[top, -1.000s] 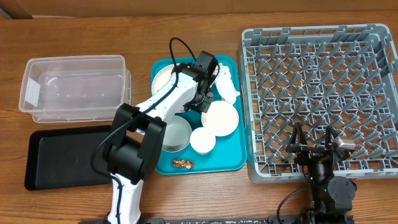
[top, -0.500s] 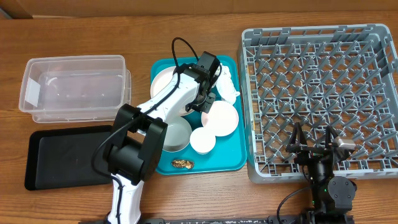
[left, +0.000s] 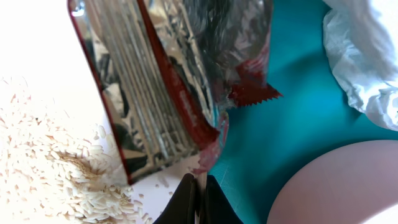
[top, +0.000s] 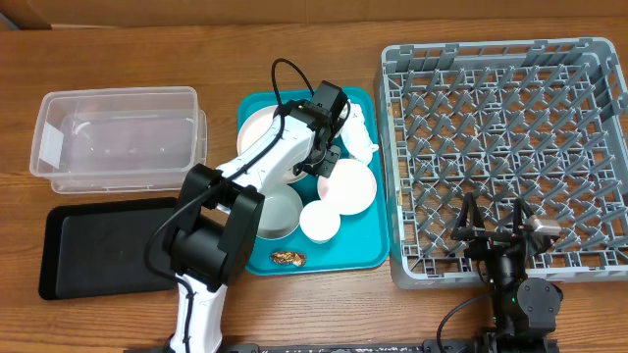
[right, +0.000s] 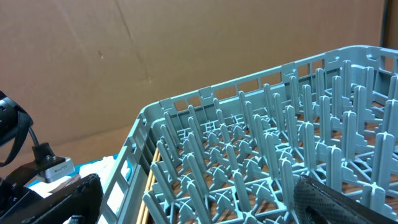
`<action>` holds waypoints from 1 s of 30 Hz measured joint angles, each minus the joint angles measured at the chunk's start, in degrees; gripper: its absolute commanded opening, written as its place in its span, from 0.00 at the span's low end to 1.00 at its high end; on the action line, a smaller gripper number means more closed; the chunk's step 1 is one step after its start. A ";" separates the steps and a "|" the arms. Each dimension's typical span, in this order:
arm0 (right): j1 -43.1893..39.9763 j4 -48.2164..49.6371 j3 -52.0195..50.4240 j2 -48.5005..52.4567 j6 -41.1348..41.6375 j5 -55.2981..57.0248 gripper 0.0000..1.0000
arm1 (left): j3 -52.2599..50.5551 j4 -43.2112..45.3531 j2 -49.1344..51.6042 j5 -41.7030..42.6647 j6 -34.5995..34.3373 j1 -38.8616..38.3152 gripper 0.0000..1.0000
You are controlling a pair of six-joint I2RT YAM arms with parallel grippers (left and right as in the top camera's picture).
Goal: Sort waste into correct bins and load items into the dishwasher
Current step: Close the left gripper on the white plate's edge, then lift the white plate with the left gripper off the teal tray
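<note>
My left gripper [top: 320, 163] is over the teal tray [top: 365, 251], shut on the lower edge of a silver and red foil wrapper [left: 161, 81]. In the left wrist view the closed jaws [left: 199, 198] pinch that edge. The wrapper hangs over a white plate [left: 37, 74] with loose rice [left: 43, 168]. A crumpled white napkin [top: 359, 133] lies at the tray's back right, also in the left wrist view [left: 364, 56]. My right gripper [top: 496, 233] is open and empty over the front edge of the grey dish rack [top: 510, 147], its fingers wide apart in the right wrist view [right: 199, 199].
The tray also holds two white bowls [top: 350, 184] [top: 320, 222], a metal bowl [top: 278, 212] and a brown food scrap [top: 287, 258]. A clear plastic bin [top: 118, 137] stands at the back left, with a black tray [top: 98, 245] in front of it.
My left gripper closed on the wrapper just now. The right arm has not moved.
</note>
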 measured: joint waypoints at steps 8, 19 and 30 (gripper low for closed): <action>0.00 0.00 0.00 0.00 0.00 -0.02 1.00 | 0.00 0.00 0.00 -0.04 0.00 0.00 0.04; 0.00 0.02 0.00 0.00 0.00 -0.02 1.00 | 0.79 -2.12 -0.02 -1.25 -0.07 0.00 0.04; 0.00 0.02 0.00 0.00 -0.02 0.00 1.00 | 6.75 -9.57 -0.02 -6.71 -2.93 -1.40 0.04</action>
